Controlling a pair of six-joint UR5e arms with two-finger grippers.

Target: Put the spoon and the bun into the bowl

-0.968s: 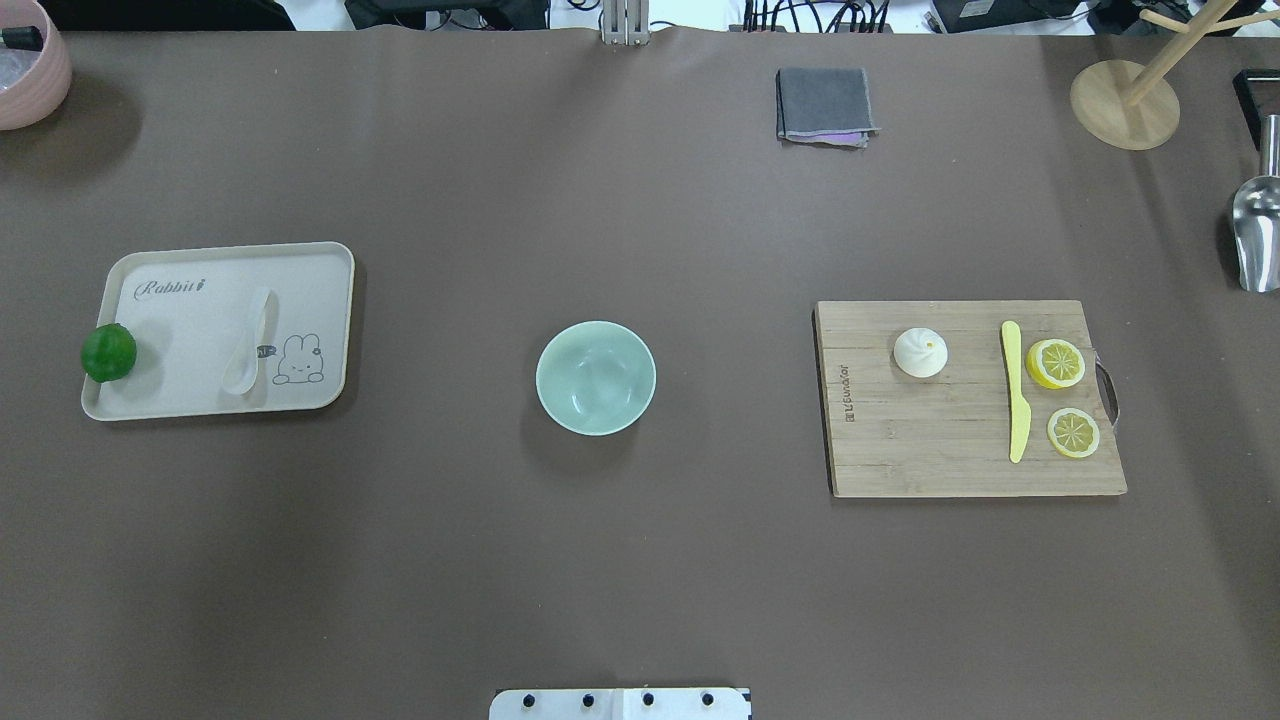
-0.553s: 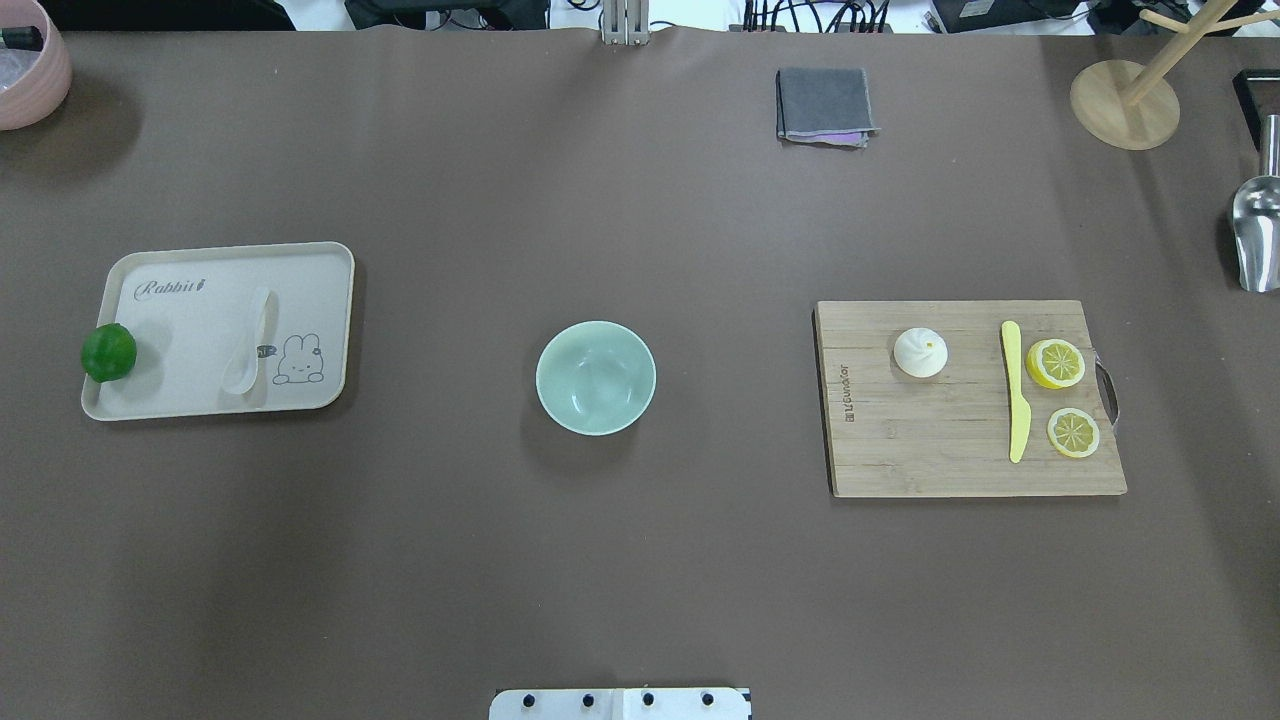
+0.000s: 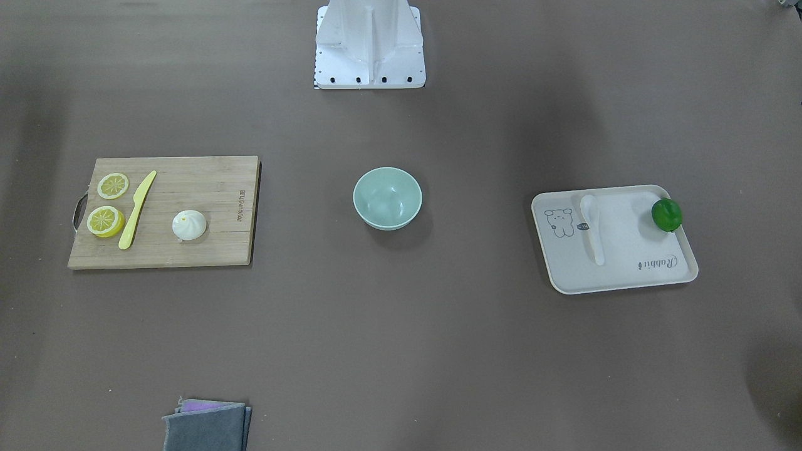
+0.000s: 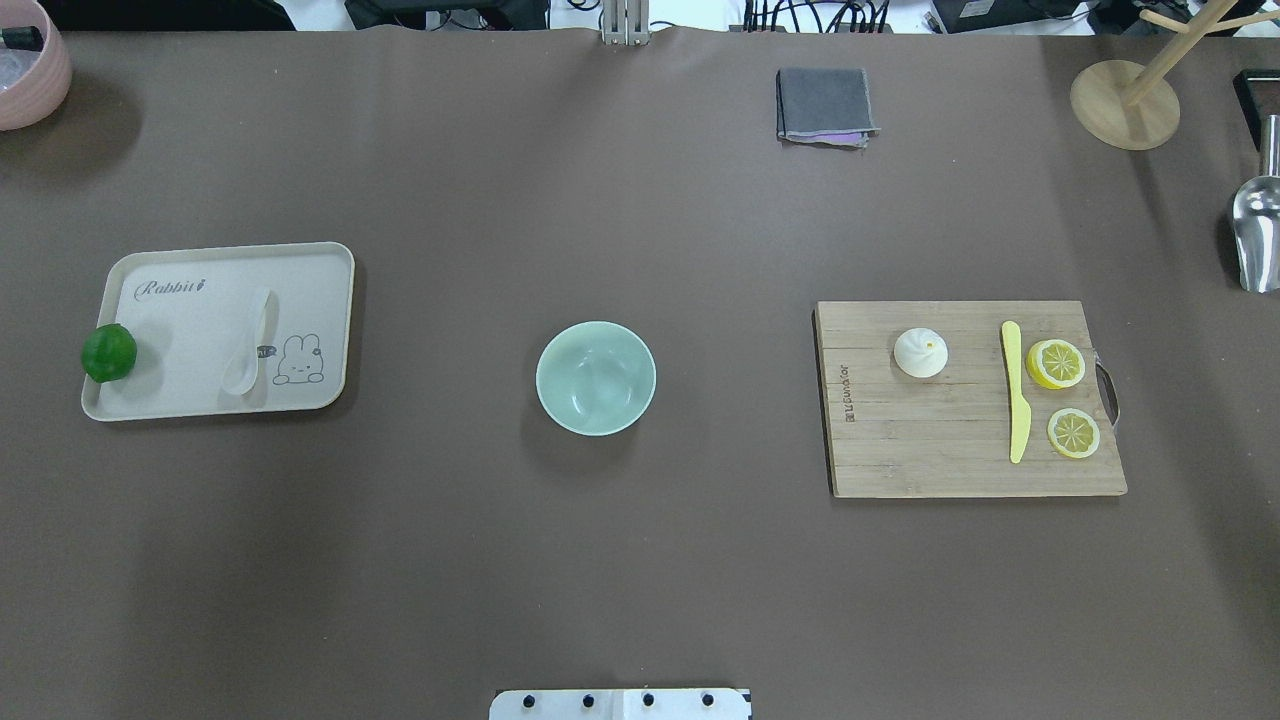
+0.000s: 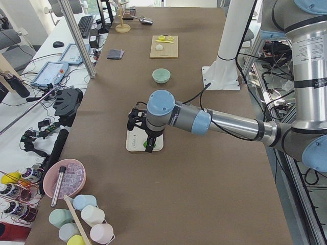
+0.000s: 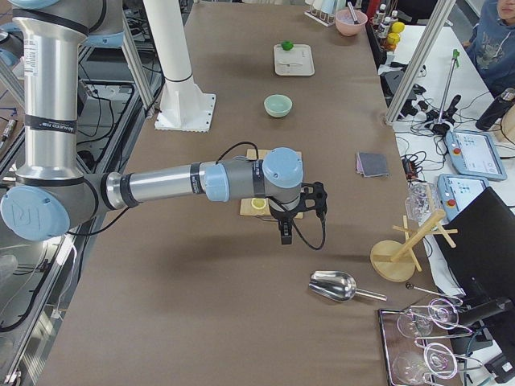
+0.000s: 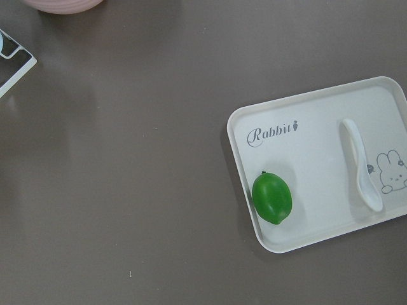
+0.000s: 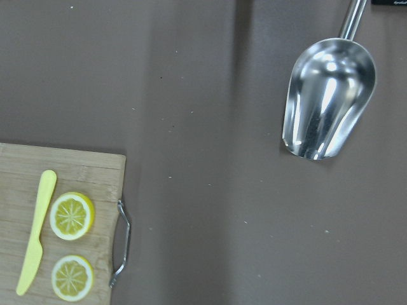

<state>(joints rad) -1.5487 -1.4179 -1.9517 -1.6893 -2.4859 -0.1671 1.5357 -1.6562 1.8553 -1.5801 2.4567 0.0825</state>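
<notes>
The left gripper point(image 5: 147, 143) and right gripper point(image 6: 284, 232) show only in side views; released or clenched, I cannot tell. Between cutting board point(image 4: 930, 440) and tray point(image 4: 190, 350) stands the bowl point(image 4: 596, 377); the bun point(image 4: 920, 352) lies on the board, and the spoon point(image 4: 250, 345), faint against cream, on the tray.

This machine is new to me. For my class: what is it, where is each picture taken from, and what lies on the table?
A robot with two arms, each ending in a two-finger gripper. Two pictures look down on the table from opposite sides, two from its ends, two from wrist cameras. A mint bowl stands mid-table. The spoon shares a cream tray with a lime; the bun sits on a wooden board with a yellow knife and lemon slices. The left gripper hangs near the tray, the right gripper near the board. Neither holds spoon or bun.
</notes>
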